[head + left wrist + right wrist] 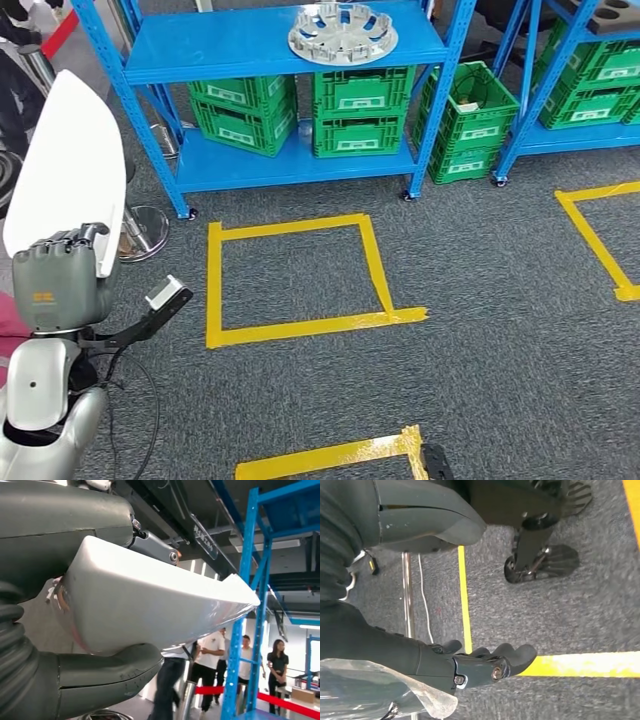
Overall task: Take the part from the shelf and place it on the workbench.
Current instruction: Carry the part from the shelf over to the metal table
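I see the white part [72, 165] up in my L hand [64, 275], at the left of the head view, thumb and fingers clamped on its lower edge; L wrist cam shows the same part [151, 605] pinched between them. R hand [471, 665] hangs over grey carpet [565, 605] w/ yellow tape [584, 664], fingers apart, holding nothing. Ahead: blue shelf [249, 45] w/ silver wheel cover [342, 32] on top, green crates [362, 110] below.

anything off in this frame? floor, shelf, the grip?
One thing: the yellow tape square on the floor is sloppy, its right-hand strip slanting and the near strip overshooting the corner. The left hand grips the white part firmly; the silver wheel cover lies flat on the blue shelf.
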`<state>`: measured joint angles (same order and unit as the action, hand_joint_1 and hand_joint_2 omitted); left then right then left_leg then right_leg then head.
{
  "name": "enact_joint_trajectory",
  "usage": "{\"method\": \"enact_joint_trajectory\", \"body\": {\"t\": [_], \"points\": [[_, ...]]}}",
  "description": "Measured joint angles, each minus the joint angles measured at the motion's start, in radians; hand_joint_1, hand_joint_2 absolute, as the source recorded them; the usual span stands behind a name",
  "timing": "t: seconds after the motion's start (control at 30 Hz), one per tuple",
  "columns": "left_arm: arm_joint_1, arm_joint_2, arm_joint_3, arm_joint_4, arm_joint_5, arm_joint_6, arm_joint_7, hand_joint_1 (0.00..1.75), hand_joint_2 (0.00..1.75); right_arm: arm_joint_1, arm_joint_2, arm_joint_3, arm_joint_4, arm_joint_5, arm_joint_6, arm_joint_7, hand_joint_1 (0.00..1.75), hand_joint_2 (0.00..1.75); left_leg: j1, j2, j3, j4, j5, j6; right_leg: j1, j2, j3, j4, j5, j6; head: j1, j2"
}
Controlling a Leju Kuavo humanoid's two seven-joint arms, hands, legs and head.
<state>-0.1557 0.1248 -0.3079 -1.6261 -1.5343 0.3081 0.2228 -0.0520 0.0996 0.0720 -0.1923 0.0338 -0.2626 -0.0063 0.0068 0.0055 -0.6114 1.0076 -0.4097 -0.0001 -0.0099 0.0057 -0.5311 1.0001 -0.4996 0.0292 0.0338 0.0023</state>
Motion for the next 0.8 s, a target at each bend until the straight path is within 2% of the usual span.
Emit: {"method": "enact_joint_trajectory", "body": {"t": [0.07,0.1,0.13,0.2,0.23,0.27,0.3,0.37,0.4,0.43,0.47,0.57,0.8], "points": [[0.001,0.0,-0.001,0.0,0.0,0.0,0.0,1.75,1.75,0.002,0.0,0.0,0.0,0.001,-0.002,0.001,0.0,1.75,0.003,0.0,-0.005,0.007,-0.005,-0.011,-0.001,-0.001,-0.005,0.0,0.009,-0.014,0.0,0.0],[0.0,0.001,-0.002,0.0,0.0,0.0,0.0,1.75,1.75,0.001,0.0,-0.001,0.0,0.001,-0.003,0.001,0.0,1.75,0.005,-0.001,-0.014,0.03,-0.024,-0.015,-0.003,-0.002,-0.007,-0.002,0.014,-0.021,-0.002,0.0],[0.0,0.001,-0.002,0.0,0.0,0.0,0.0,1.75,1.75,0.001,0.0,-0.001,0.0,0.001,-0.003,0.001,0.0,1.75,0.005,-0.001,-0.031,0.074,-0.055,-0.019,-0.004,-0.002,-0.01,-0.003,0.018,-0.028,-0.004,0.0],[0.001,0.002,-0.003,0.0,0.0,0.0,0.0,1.75,1.75,0.001,0.0,-0.002,0.0,0.002,-0.003,0.001,0.0,1.75,0.006,-0.001,-0.081,0.209,-0.133,-0.026,-0.003,-0.003,-0.018,-0.003,0.023,-0.034,-0.006,0.0],[0.003,0.002,-0.003,0.0,0.0,0.0,0.0,1.75,1.75,0.002,0.0,-0.002,0.0,0.003,-0.003,0.001,0.0,1.75,0.006,-0.001,-0.1,0.266,-0.158,-0.027,-0.002,-0.004,-0.022,-0.003,0.025,-0.035,-0.006,0.0],[0.005,0.002,-0.003,0.001,0.0,0.0,0.0,1.75,1.75,0.002,0.0,-0.003,0.0,0.003,-0.003,0.001,0.0,1.75,0.006,-0.001,-0.104,0.292,-0.165,-0.026,-0.001,-0.004,-0.026,-0.002,0.028,-0.035,-0.006,0.0],[0.006,0.002,-0.003,0.001,0.0,0.0,0.0,1.75,1.75,0.003,0.0,-0.004,0.0,0.003,-0.003,0.001,0.0,1.75,0.005,-0.001,-0.088,0.275,-0.152,-0.023,0.001,-0.004,-0.028,-0.002,0.03,-0.034,-0.006,0.0],[0.005,0.002,-0.003,0.001,0.0,0.0,0.0,1.75,1.75,0.002,0.0,-0.006,0.0,0.005,-0.002,0.001,0.0,1.75,0.003,-0.001,-0.009,0.144,-0.095,-0.012,0.002,-0.004,-0.029,-0.002,0.033,-0.032,-0.006,0.0],[0.005,0.002,-0.003,0.001,0.0,0.0,-0.001,1.75,1.75,0.002,0.0,-0.006,0.0,0.006,-0.002,0.001,0.0,1.75,0.0,-0.001,0.03,0.073,-0.075,-0.006,0.004,-0.003,-0.03,-0.001,0.034,-0.029,-0.006,0.0],[0.004,0.002,-0.004,0.001,0.0,0.001,-0.001,1.75,1.75,0.001,0.0,-0.006,0.0,0.007,-0.001,0.001,0.0,1.75,-0.002,-0.001,0.056,0.023,-0.063,-0.002,0.006,-0.003,-0.033,0.001,0.035,-0.026,-0.006,0.0],[0.004,0.001,-0.004,0.001,0.0,0.001,-0.002,1.75,1.75,0.001,0.0,-0.007,0.0,0.008,0.0,0.001,0.0,1.75,-0.003,-0.001,0.065,-0.002,-0.061,-0.001,0.007,-0.003,-0.037,0.003,0.035,-0.026,-0.005,0.0],[0.004,0.001,-0.004,0.002,0.0,0.003,-0.002,1.75,1.75,0.001,0.0,-0.011,0.0,0.013,0.003,0.003,0.0,1.75,-0.006,-0.003,0.06,-0.008,-0.058,-0.004,0.007,-0.004,-0.044,0.004,0.039,-0.024,-0.004,0.0],[0.004,0.001,-0.005,0.005,0.0,0.013,-0.009,1.75,1.75,0.001,0.0,-0.015,0.0,0.024,0.004,0.007,0.0,1.75,-0.012,-0.003,0.056,-0.006,-0.054,0.008,0.0,-0.003,-0.044,-0.005,0.049,-0.01,-0.004,0.0]]}}
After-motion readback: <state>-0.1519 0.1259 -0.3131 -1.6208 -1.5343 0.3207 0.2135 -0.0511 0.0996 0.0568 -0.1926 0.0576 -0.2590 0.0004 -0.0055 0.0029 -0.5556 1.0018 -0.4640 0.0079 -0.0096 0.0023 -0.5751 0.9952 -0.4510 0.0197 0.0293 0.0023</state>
